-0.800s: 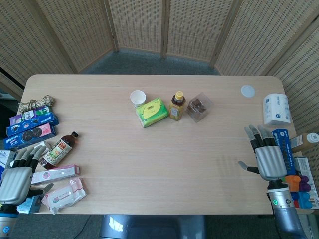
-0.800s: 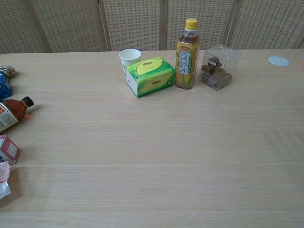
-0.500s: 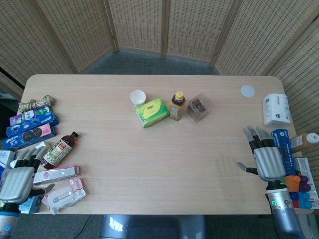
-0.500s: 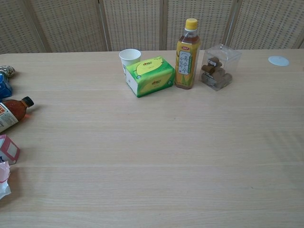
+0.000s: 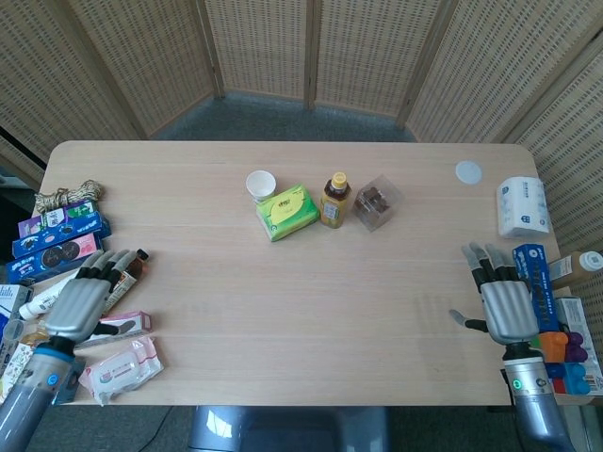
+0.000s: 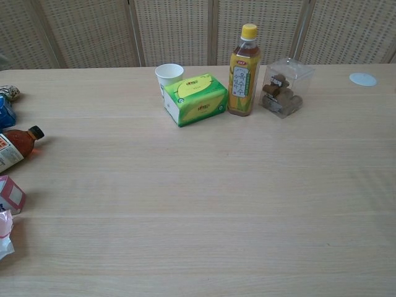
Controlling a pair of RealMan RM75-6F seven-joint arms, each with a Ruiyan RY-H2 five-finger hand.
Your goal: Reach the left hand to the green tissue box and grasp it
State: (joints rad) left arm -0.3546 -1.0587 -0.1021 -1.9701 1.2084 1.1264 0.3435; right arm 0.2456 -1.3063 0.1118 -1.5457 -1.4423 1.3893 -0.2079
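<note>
Reach barely begun: left hand (image 5: 83,303) hovers released, fingers spread, over the table's (image 5: 283,282) near-left clutter. Green tissue box (image 5: 287,211) sits mid-table beside the paper cup (image 5: 261,184), almost touching it. Next: a long forward-right reach.

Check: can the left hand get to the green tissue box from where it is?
Probably yes: the left hand is open, and bare table lies between it and the green tissue box.
</note>
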